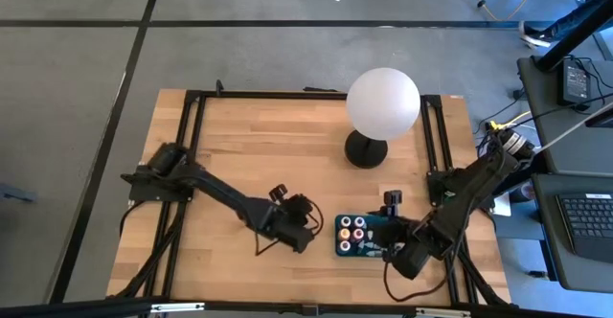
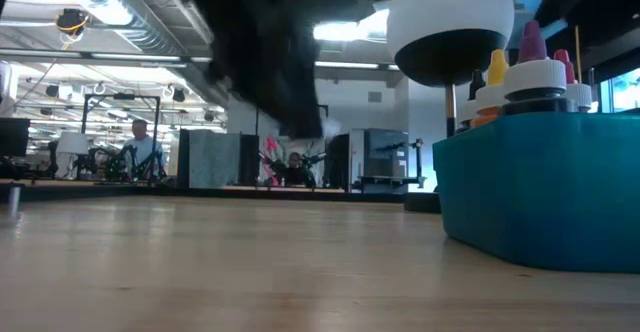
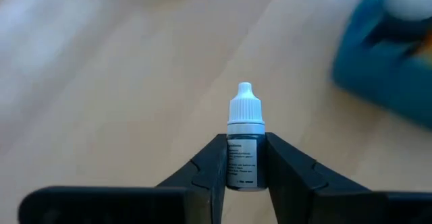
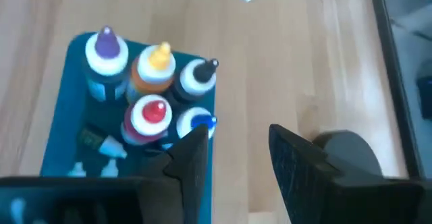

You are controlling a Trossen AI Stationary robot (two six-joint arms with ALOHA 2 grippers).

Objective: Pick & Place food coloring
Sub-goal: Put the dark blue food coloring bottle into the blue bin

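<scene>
My left gripper (image 1: 308, 224) hovers left of the teal tray (image 1: 337, 232), shut on a tiny clear dropper bottle (image 3: 244, 136) with a white cap and a printed label. The tray (image 4: 64, 116) holds several food coloring bottles (image 4: 152, 82) standing upright, with purple, yellow, black, red and blue tips. In the low view their caps (image 2: 530, 72) rise above the tray wall (image 2: 540, 192). My right gripper (image 4: 236, 140) is open above the tray's right end (image 1: 391, 249) and touches nothing. My left gripper pinches the dropper bottle's labelled body (image 3: 243, 163) between its two fingers (image 3: 209, 166). The white cap (image 3: 245, 106) sticks out past the fingertips, pointing away from the gripper. The bottle is lifted clear of the table.
A white globe lamp (image 1: 383, 102) on a black base (image 1: 366, 148) stands behind the tray, and its base (image 4: 344, 156) lies close to my right gripper. Bare wooden table (image 1: 249, 155) spreads left of and behind the tray. Black frame rails (image 1: 192, 126) run along the table's sides.
</scene>
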